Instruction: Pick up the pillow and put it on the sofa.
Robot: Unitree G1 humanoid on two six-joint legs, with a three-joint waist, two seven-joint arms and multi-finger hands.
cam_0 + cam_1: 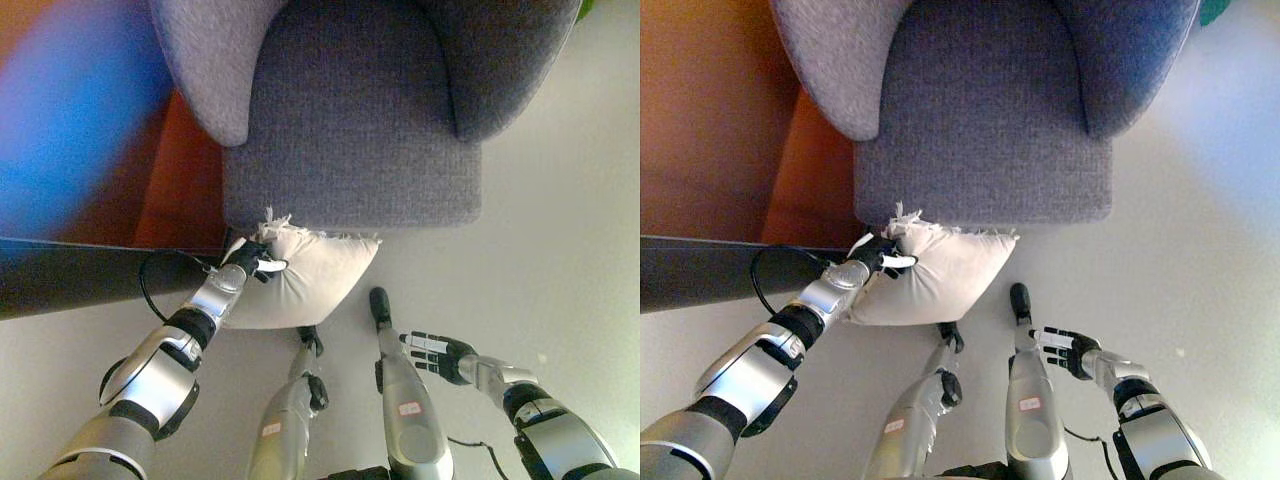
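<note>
I have the left hand (252,262) clenched on the far-left corner of the pillow (300,280), which lies on the floor (560,240) tight against the near edge of the grey sofa (350,130). The right hand (432,354) hangs released, well apart. I judge the pickup just starting: next I need a lift clear of the seat edge, then forward.

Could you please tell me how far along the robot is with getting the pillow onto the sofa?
Early stage. Done: the left hand has reached the cream fringed pillow and grips its top corner. The pillow lies on the floor against the grey fabric sofa front. Left: lifting and placing it on the seat. The right hand hangs open, idle.
</note>
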